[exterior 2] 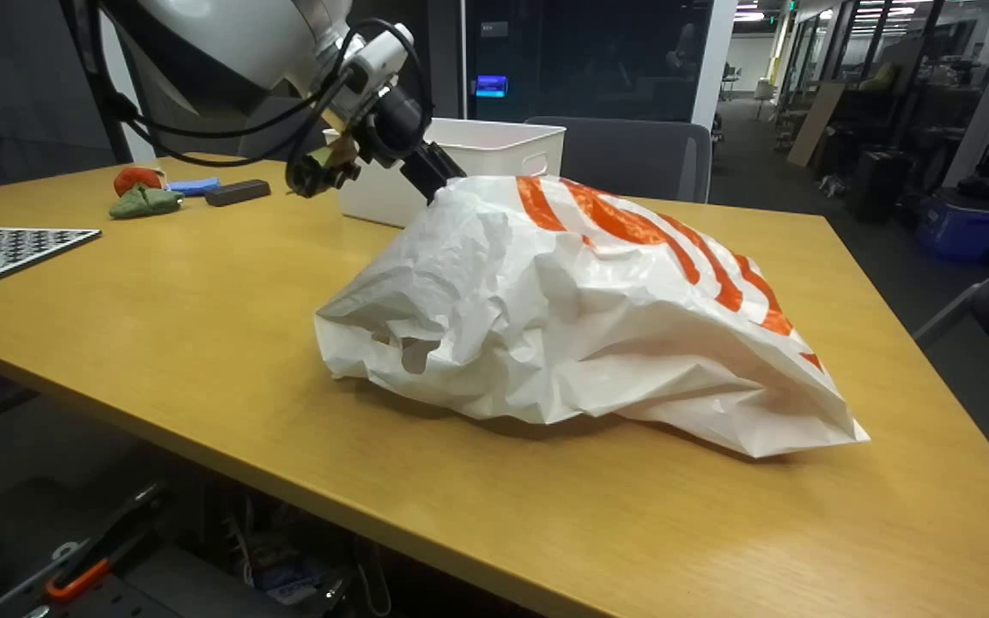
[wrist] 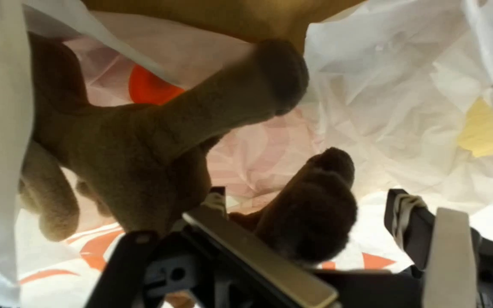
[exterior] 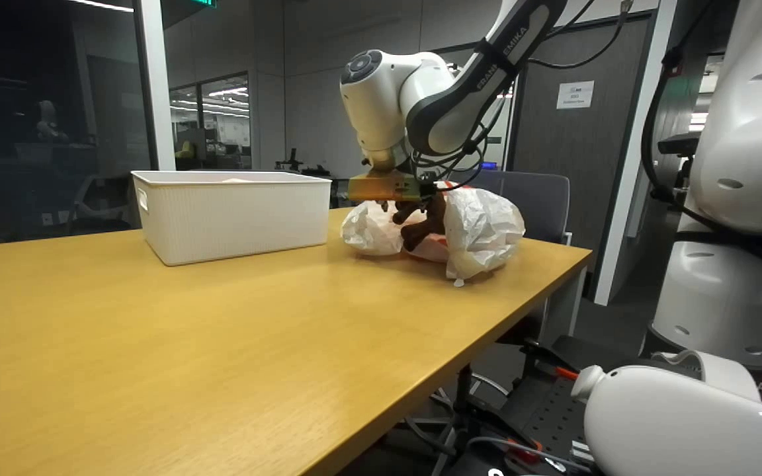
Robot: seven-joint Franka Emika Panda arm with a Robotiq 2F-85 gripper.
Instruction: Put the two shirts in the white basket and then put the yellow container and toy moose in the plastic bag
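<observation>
The released claw (wrist: 306,194) is hanging over the toy moose (wrist: 135,154), one limb showing between the spread jaws, at the mouth of the plastic bag (exterior 2: 580,318) near an edge of the bench (exterior: 222,344).

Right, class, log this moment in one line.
gripper: open | toy moose: ungripped, at mouth of plastic bag | white basket: on table

Both exterior views look across the table (exterior: 222,344) at the bag (exterior 2: 546,318), the wrist view closely into it.

Glossy plastic bag (exterior 2: 580,318), plush moose (wrist: 144,149)
</observation>
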